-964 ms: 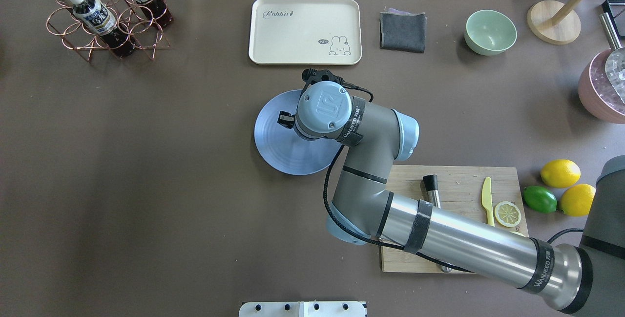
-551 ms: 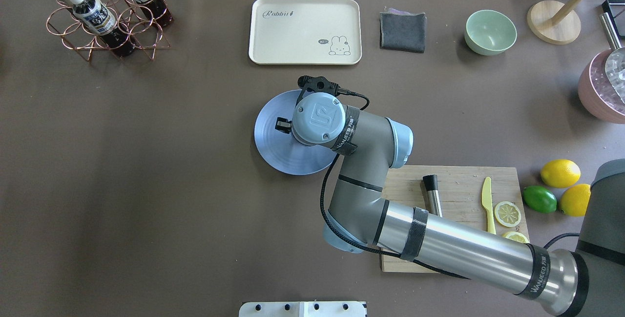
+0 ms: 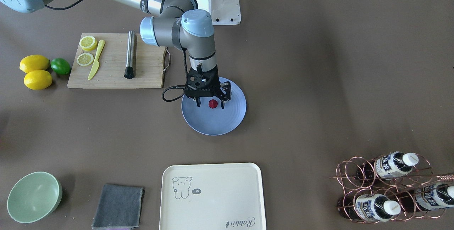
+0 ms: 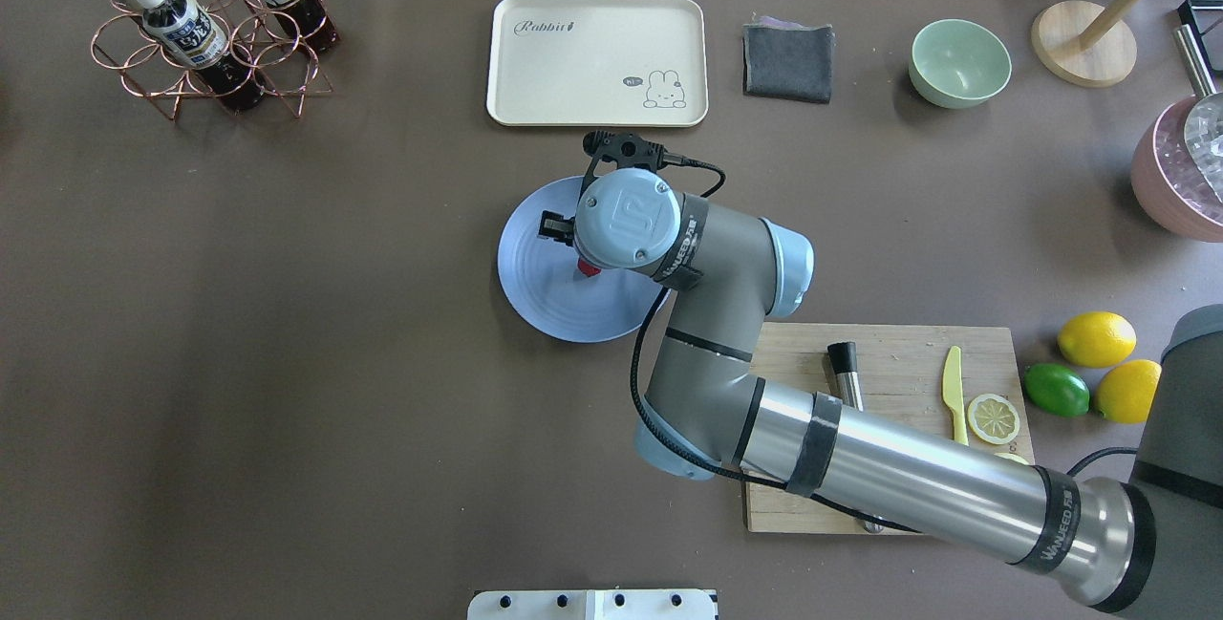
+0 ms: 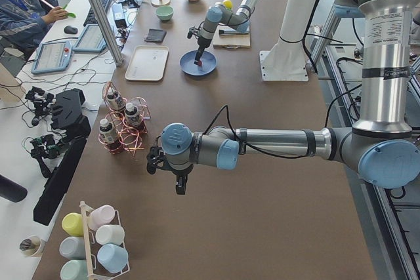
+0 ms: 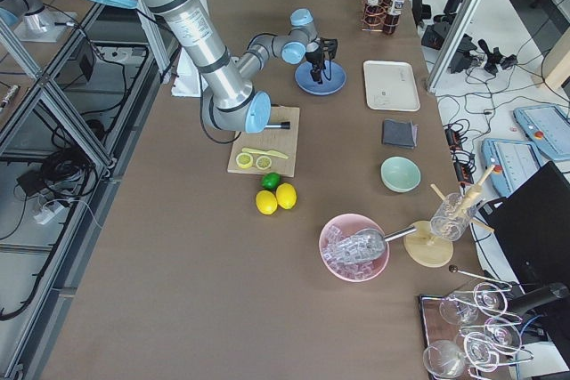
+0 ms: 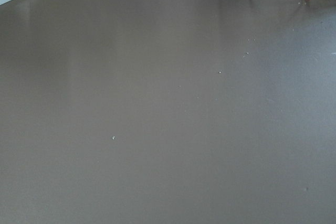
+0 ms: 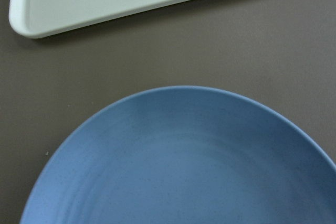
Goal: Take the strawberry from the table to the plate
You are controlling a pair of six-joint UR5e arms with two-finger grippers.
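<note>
The small dark-red strawberry [image 3: 212, 104] lies on the round blue plate [image 3: 227, 123] in the middle of the brown table [image 3: 319, 63]. My right gripper [image 3: 210, 105] hangs at a slant over it, open, one finger on each side of the berry with a gap to each. From overhead, a bit of the strawberry [image 4: 590, 268] peeks out under the right wrist above the plate [image 4: 545, 305]. The right wrist view shows only bare plate [image 8: 184, 156], table and the edge of the tray. My left gripper [image 5: 178, 185] hovers over bare table far off to the left; I cannot tell whether it is open or shut.
A cream tray [image 4: 597, 61] lies just beyond the plate. A wooden cutting board [image 4: 898, 352] with a muddler, knife and lemon slices lies under the right arm. Lemons and a lime [image 4: 1094, 338], a green bowl [image 4: 959, 63], a grey cloth [image 4: 788, 61] and a bottle rack [image 4: 205, 28] ring the table.
The right wrist dipped toward the robot, then moved back away over the plate. The strawberry, hidden under the wrist before, now shows on the plate.
</note>
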